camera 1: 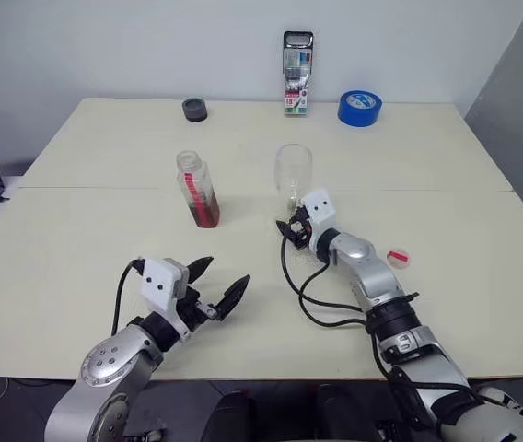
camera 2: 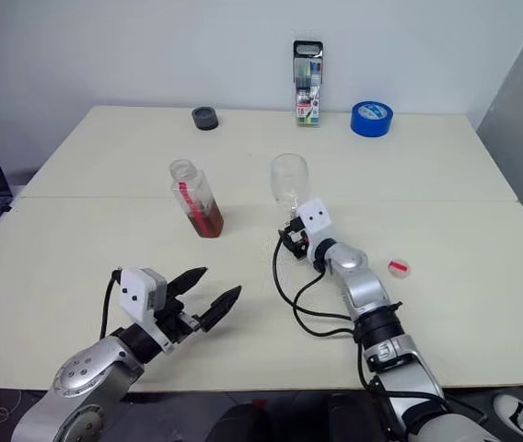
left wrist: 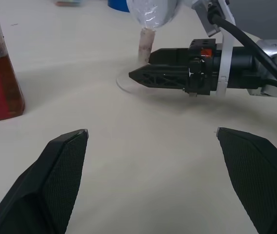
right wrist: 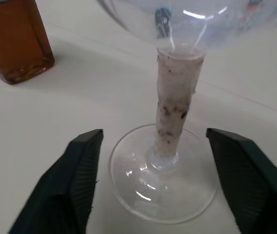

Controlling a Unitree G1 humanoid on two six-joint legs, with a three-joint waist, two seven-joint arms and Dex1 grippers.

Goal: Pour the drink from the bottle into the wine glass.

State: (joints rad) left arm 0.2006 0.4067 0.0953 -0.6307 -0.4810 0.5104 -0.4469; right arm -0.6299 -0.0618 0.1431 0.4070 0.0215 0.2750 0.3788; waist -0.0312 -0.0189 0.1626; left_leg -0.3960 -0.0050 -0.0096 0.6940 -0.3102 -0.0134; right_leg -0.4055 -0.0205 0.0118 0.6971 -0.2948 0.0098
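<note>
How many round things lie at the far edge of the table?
2. A dark grey round container lies at the far left part of the edge. A blue tape roll lies at the far right part, beside the upright pen pack.

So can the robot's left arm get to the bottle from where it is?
Probably yes. The left gripper is open, and only bare table lies between it and the uncapped bottle. The right gripper is busy off to the side, around the wine glass stem.
</note>
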